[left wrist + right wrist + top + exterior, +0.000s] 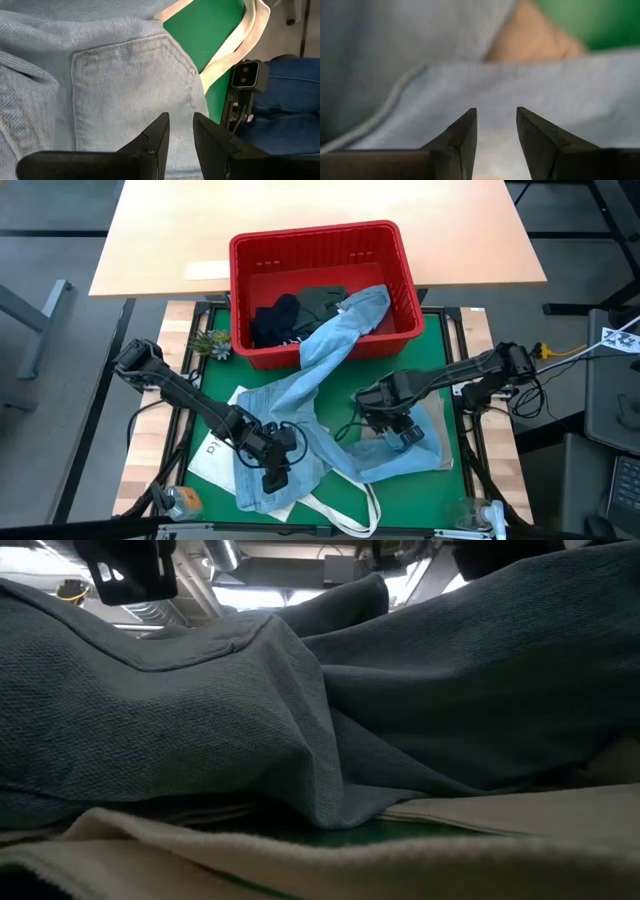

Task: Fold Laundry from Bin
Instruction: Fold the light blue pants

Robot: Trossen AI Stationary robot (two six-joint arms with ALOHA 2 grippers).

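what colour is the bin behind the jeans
Red: the bin is a bright red plastic basket, clearest in the high view.

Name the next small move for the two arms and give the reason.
Probably draw the jeans clear of the red bin: one leg still drapes over its front wall. The left gripper and right gripper sit over the denim on the table, jaws apart with nothing pinched.

My two dark fingers (pixel 460 145) stand apart with a gap between them, close over pale blue denim (pixel 530 90). At one o'clock lies beige cloth (pixel 535 42), and green surface (pixel 595 20) beyond it at two o'clock.
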